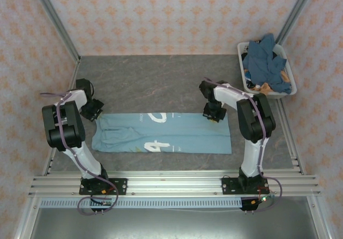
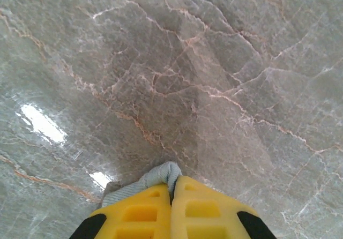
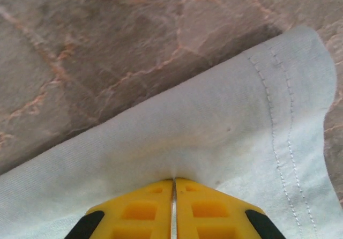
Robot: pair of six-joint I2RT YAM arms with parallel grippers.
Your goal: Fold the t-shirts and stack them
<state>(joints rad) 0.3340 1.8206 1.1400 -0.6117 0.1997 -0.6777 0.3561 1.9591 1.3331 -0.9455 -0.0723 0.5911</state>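
A light sky-blue t-shirt [image 1: 177,134] lies folded into a long band near the front of the grey marble-look table [image 1: 150,78]. Its white print is cut by the fold, and one figure reads like a "4". Both arms bend down to its far corners. The left gripper [image 2: 172,188] pinches the left corner between closed yellow fingers [image 2: 139,212], and the right gripper [image 3: 174,181] clamps the cloth beside the stitched right hem. A white basket [image 1: 289,73] at far right holds darker blue t-shirts [image 1: 262,62].

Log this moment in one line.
left gripper: shut on t-shirt, far-left corner | right gripper: shut on t-shirt, near far-right corner | t-shirt: flat on table
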